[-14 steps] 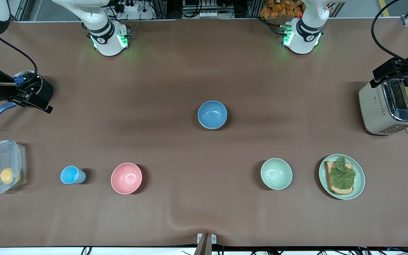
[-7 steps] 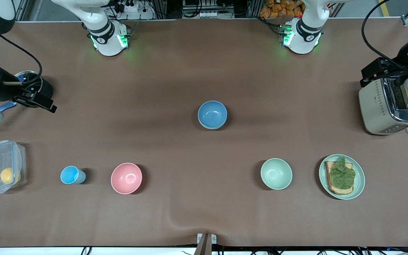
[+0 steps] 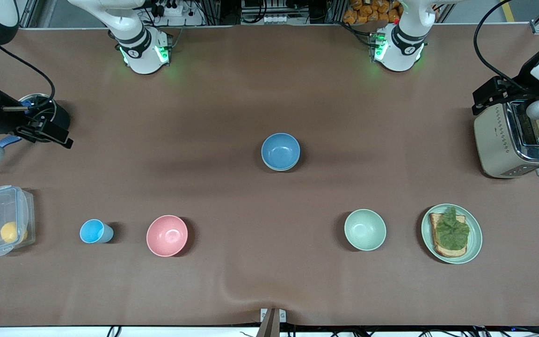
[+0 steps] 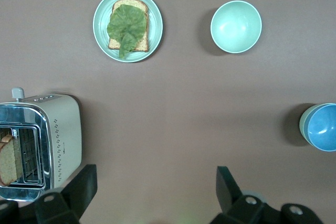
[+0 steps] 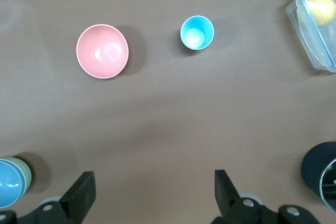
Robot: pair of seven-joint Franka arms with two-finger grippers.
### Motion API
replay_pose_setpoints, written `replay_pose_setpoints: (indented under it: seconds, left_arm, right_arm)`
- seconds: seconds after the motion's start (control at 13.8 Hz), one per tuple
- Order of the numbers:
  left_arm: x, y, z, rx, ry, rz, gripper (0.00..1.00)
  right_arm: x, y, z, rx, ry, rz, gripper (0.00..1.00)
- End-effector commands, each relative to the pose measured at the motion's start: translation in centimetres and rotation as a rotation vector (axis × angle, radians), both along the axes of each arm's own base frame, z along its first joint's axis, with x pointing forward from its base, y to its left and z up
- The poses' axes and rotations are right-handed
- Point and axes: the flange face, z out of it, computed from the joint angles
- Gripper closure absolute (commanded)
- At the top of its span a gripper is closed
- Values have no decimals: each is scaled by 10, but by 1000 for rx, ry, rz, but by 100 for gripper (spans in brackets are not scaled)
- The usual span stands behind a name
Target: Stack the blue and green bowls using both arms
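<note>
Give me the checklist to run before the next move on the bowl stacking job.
1. Blue bowl sits inside the green bowl, whose pale rim shows around it in both wrist views: ok.
2. The stack stands upright on the table, mid-table: ok.
3. Left claw is open and empty, up by the toaster: ok.
4. Right claw is open and empty, by the black container: ok.
5. Spare green bowl stands apart from the stack, beside the plate: ok.
6. Whether the blue bowl is seated evenly: cannot tell.
</note>
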Motion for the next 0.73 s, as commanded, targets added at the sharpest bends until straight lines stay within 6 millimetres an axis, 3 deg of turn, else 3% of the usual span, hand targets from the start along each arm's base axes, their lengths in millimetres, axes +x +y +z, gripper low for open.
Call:
replay_pose_setpoints:
  seconds: [0.0, 0.65]
  left_arm:
    - [-8, 3, 2, 26, 2, 13, 0]
    - [-11, 0, -2, 30, 22, 37, 0]
  right_arm:
    - [-4, 0, 8, -22, -13, 13, 0]
    - [-5, 3, 8, -21, -9, 19, 0]
